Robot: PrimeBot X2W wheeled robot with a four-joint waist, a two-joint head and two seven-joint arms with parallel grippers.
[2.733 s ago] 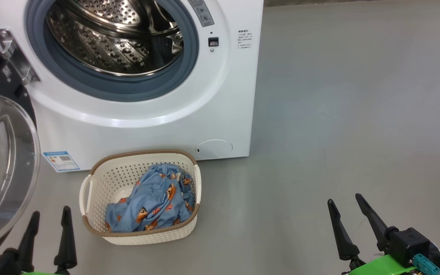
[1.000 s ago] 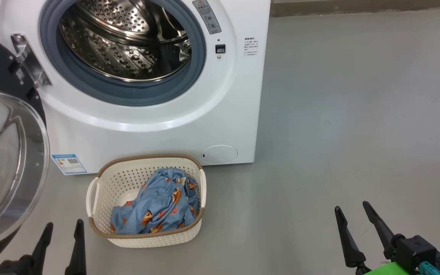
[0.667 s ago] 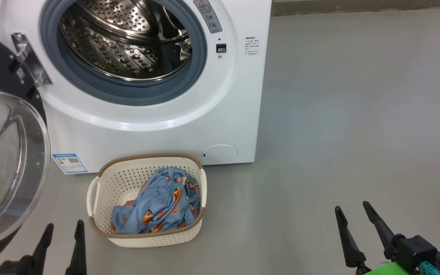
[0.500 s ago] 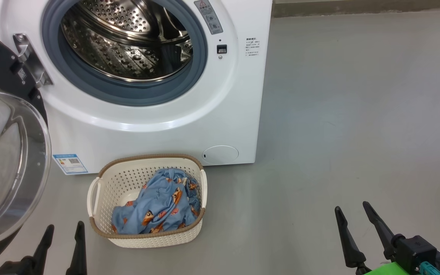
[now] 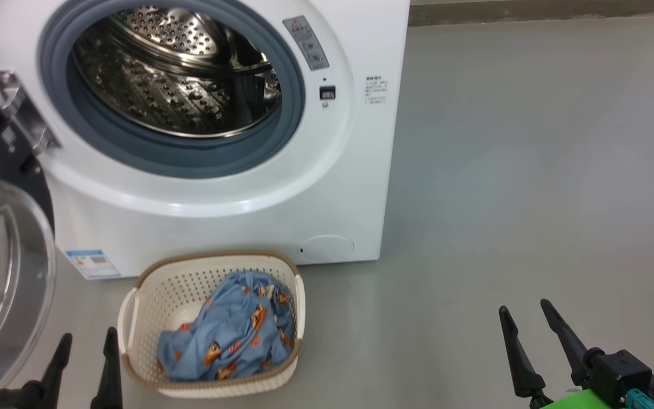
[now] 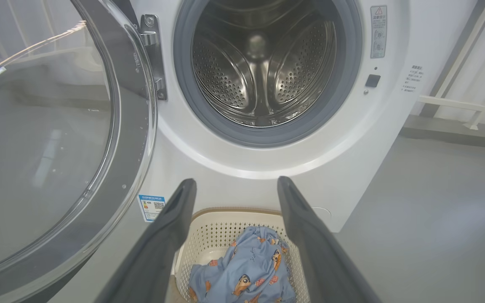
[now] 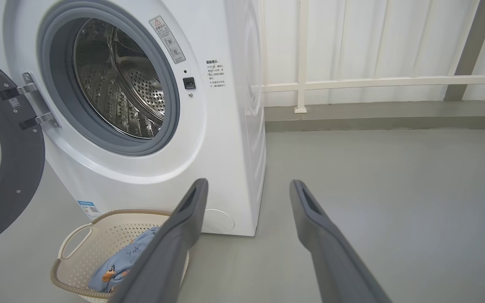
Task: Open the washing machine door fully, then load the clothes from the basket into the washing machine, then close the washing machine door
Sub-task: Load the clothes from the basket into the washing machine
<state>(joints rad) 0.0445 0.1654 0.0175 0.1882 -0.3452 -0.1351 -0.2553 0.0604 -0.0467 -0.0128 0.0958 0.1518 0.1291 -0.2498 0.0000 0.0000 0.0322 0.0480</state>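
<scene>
On the floor point(image 5: 503, 170), the basket point(image 5: 156, 295) of clothes point(image 5: 230, 329) fronts the washing machine point(image 5: 219, 227); left gripper point(image 5: 89, 334) and right gripper point(image 5: 524, 307) keep fingers point(image 5: 513, 349) spread.

Bright, even light, faint shadows on the floor point(image 5: 531, 170); a glare streak crosses the washing machine door point(image 6: 53, 139), upper left, left wrist view; head view slightly blurred.

Head looks down, wrists forward; all share the basket point(image 5: 213, 255).

Left gripper point(image 5: 89, 334), right gripper point(image 5: 524, 306): fingers point(image 5: 513, 349) apart, empty.
</scene>
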